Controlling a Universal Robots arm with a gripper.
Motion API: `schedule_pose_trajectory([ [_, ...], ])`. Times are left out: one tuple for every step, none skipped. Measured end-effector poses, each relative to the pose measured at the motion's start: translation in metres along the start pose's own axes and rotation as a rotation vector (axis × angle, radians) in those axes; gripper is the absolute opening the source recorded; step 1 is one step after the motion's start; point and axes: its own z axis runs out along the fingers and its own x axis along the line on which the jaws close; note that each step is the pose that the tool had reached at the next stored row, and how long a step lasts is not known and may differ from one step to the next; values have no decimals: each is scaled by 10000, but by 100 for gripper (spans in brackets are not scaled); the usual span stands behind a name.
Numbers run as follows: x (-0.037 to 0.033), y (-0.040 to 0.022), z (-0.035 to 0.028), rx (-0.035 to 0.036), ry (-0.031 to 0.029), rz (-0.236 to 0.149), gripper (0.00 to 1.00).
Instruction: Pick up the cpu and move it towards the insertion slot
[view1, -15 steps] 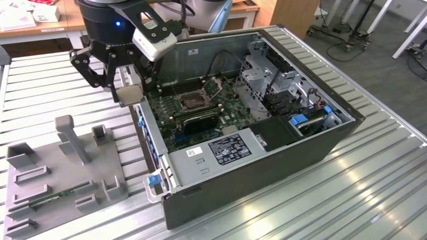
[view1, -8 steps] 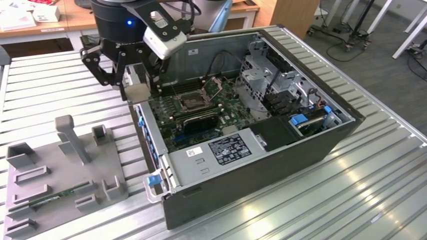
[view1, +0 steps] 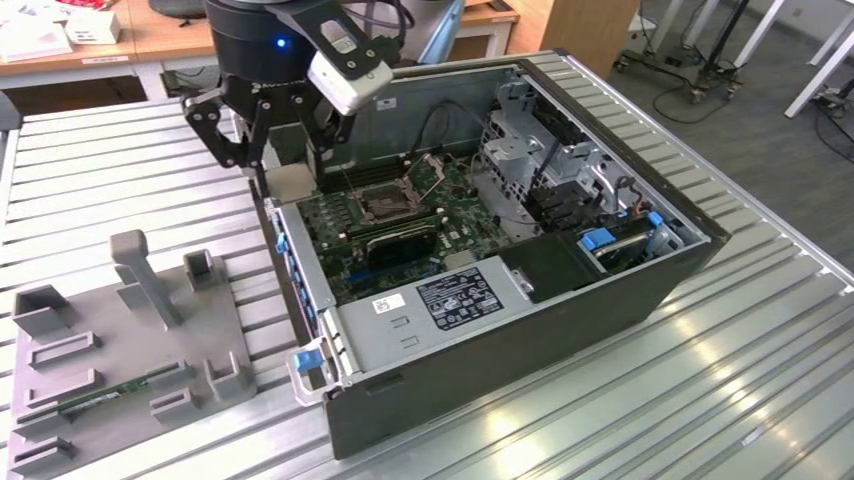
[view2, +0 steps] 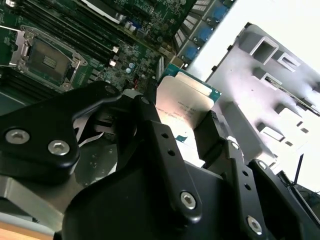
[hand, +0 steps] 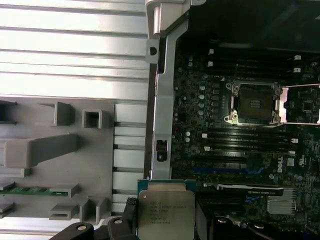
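Cpu: not on any surface right now; it's up in the air, pinched in the gripper, and it gets its own line below.
Table (view1: 747, 330): ribbed metal top, biggest thing in shot, carrying everything else.
Computer case (view1: 534, 330): lying open on the table, motherboard (view1: 400, 225) facing up, power supply box along the near edge.
Grey fixture tray (view1: 120, 330): sits on the table beside the case, on the exterior view's left, with a green memory stick (view1: 107, 392) lying in 1 of its pockets.
Gripper (view1: 287, 150): hanging over the case's side wall, between the tray and the board; its 2 black fingers (view2: 160, 145) are closed in on the chip's opposite edges, so it has a firm hold and nothing else.
Insertion slot (view1: 384, 200): silver frame, dark centre, open and unoccupied on the board; the first wrist view shows it plainly (hand: 254, 102).
Cpu (hand: 166, 210): flat silvery square on a green rim, clamped between the fingers and clear of the board, seen in both wrist views (view2: 187, 102).
Key relation: the slot lies further in over the board from the held chip, well apart from it, toward the exterior view's right; I judge the carry is underway but the chip is not yet above the socket.
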Motion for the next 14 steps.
schedule_pose_trajectory([
  [-17, -1, 0, 0, 0, 0, 55],
  [-33, -1, 0, 0, 0, 0, 55],
  [-51, -2, 0, 0, 0, 0, 55],
  [-68, -2, 0, 1, 1, 0, 55],
  [-86, -3, 0, 0, 0, 0, 55],
  [-103, -4, 0, 0, 0, 0, 55],
  [-119, -4, -1, 1, 1, 0, 55],
  [-135, -5, 0, 0, 1, -1, 55],
  [-151, -5, 0, 0, 0, 0, 55],
  [-167, -6, 0, 1, 1, 0, 55],
  [-183, -7, -1, 1, 1, 0, 55],
  [-198, -7, -1, 1, 1, 0, 55],
  [-213, -8, -1, 0, 0, 0, 55],
  [-230, -8, 0, 0, 0, 0, 55],
])
